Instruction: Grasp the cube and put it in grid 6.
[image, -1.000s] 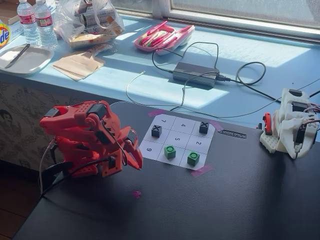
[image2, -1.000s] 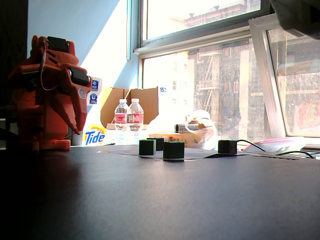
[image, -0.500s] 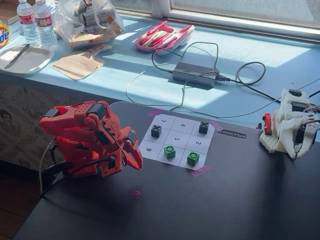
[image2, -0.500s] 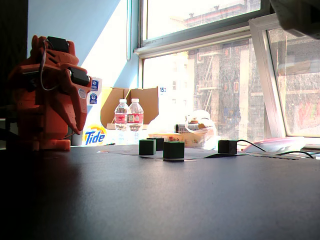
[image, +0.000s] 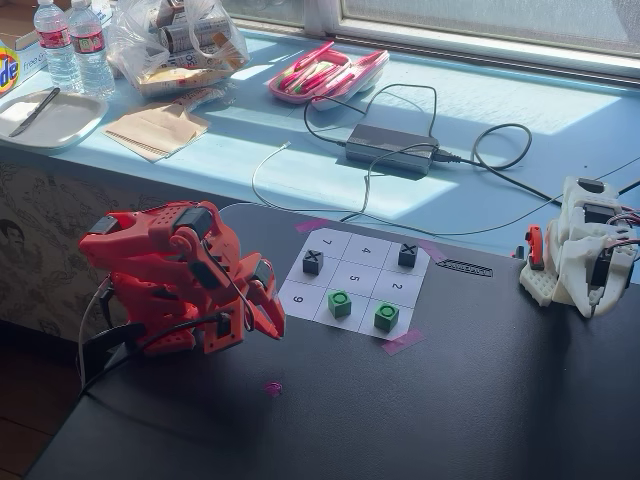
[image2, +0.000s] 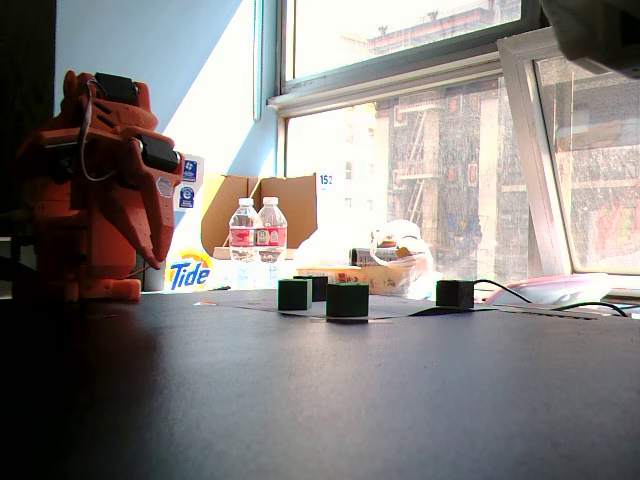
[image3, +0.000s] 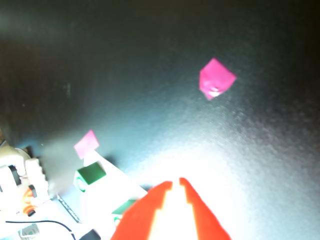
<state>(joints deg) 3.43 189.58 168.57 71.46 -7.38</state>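
Observation:
The red arm is folded low at the table's left, and its gripper (image: 272, 325) points down just left of a white numbered grid sheet (image: 352, 278). Two green cubes stand in the sheet's near row: one (image: 340, 303) in the middle cell beside the 9, one (image: 386, 317) in the right corner cell. Both show in the other fixed view (image2: 294, 293) (image2: 347, 299). Two black X cubes (image: 313, 262) (image: 407, 255) stand on other cells. In the wrist view the red gripper (image3: 175, 182) is shut and empty above bare table; one green cube (image3: 91, 173) shows, another (image3: 125, 206) is half hidden behind a finger.
A pink tape spot (image: 272, 387) lies on the black table (image: 480, 400) in front of the arm. A white second arm (image: 580, 255) sits at the right edge. Behind the table a blue sill holds a power brick (image: 390, 148), cables, bottles (image: 72, 40) and a plate.

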